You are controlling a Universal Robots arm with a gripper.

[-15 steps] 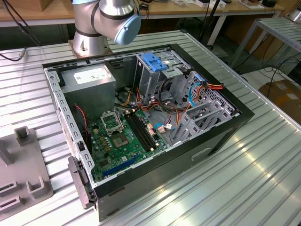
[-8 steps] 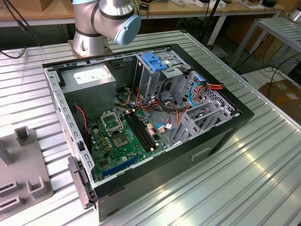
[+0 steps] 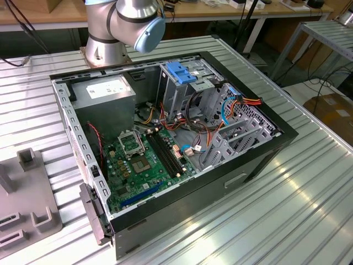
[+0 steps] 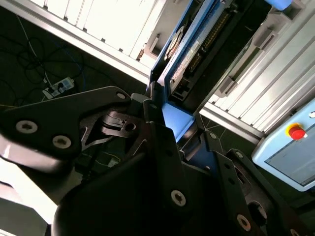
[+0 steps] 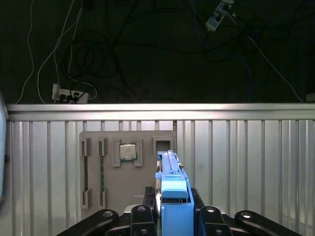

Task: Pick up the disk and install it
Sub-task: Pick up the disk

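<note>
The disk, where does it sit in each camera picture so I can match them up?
First wrist view: the disk edge-on, clamped in the claw, before a grey holder plate.
Second wrist view: the disk slants away from the claw, label showing.
Exterior view: match by the ribbed metal table under the open computer case.
Shared landmark: the ribbed metal table.

Lighting's bright from overhead, white glare streaks on the table point(image 3: 309, 182) toward the exterior view's right, shadows inside the case point(image 3: 182, 205).
</note>
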